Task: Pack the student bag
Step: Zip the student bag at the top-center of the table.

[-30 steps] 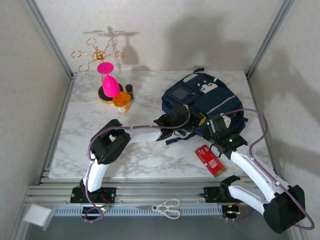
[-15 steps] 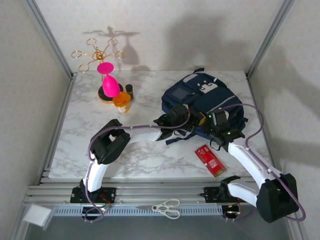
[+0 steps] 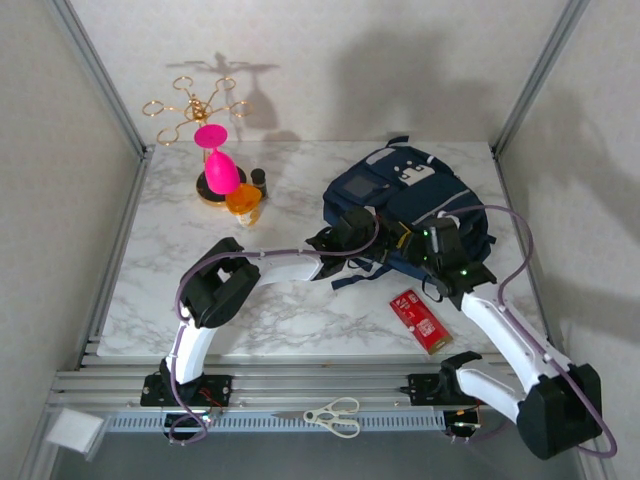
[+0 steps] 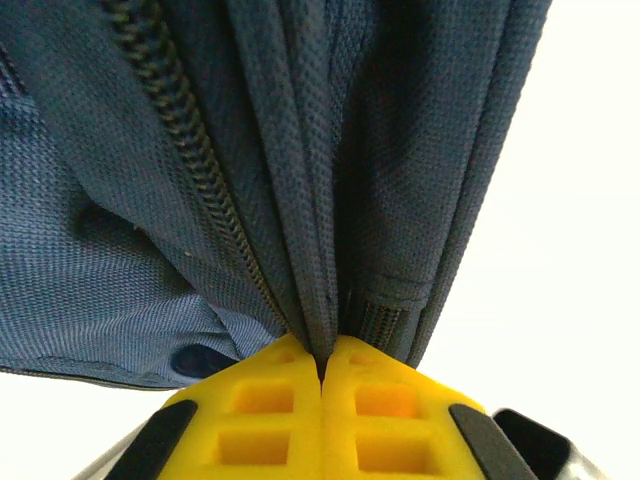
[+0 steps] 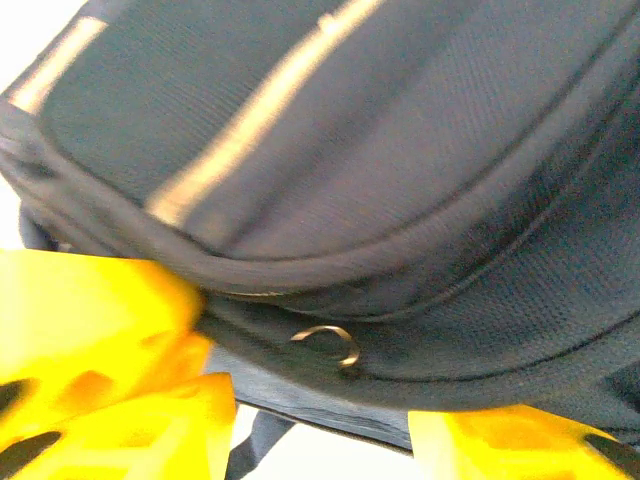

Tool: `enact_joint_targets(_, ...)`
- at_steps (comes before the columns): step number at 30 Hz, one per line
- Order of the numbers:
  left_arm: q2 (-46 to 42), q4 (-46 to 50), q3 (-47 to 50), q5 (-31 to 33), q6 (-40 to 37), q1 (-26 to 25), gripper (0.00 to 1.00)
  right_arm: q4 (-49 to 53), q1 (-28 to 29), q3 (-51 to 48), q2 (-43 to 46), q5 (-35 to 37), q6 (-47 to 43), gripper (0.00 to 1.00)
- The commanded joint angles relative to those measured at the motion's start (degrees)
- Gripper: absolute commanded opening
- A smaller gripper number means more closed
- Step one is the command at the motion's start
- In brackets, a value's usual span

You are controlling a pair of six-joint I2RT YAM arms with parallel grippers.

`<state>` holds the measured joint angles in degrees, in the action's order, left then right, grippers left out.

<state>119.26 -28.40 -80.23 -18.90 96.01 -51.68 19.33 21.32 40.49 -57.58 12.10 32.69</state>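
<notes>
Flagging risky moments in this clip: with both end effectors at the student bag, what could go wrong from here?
1. The left end effector pinches just a thin fold of the student bag beside its zip; a tug may pull it free.
2. The right end effector is open facing a small metal ring; closing could catch fabric instead.

Robotics lab test cell: white walls (image 3: 330,60) and aluminium frame posts (image 3: 97,70) enclose a marble-look table (image 3: 160,270) ahead of the arm bases (image 3: 185,386).
</notes>
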Motion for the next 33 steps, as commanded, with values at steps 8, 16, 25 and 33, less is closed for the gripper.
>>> enact_joint_targets(8, -2.7, -5.0, -1.0, -0.3, -1.3, -0.4, 0.0, -1.9, 0.1, -0.6, -2.3, 2.2, 0.0, 0.45)
enact_joint_targets(16, -2.7, -4.8, -1.2, -0.1, -1.6, -0.3, 0.0, -3.1, 0.0, -2.5, -3.7, 2.8, -2.2, 0.34)
enact_joint_targets(25, -2.8, -4.4, -0.8, 0.6, -2.0, -0.3, 0.0, -4.3, -0.4, -1.9, -5.7, 4.3, -3.9, 0.18)
enact_joint_targets(33, -5.1, -1.3, 1.5, 3.0, -5.3, 1.0, 0.0, 1.2, -0.5, 0.7, -5.0, 5.6, -2.6, 0.04)
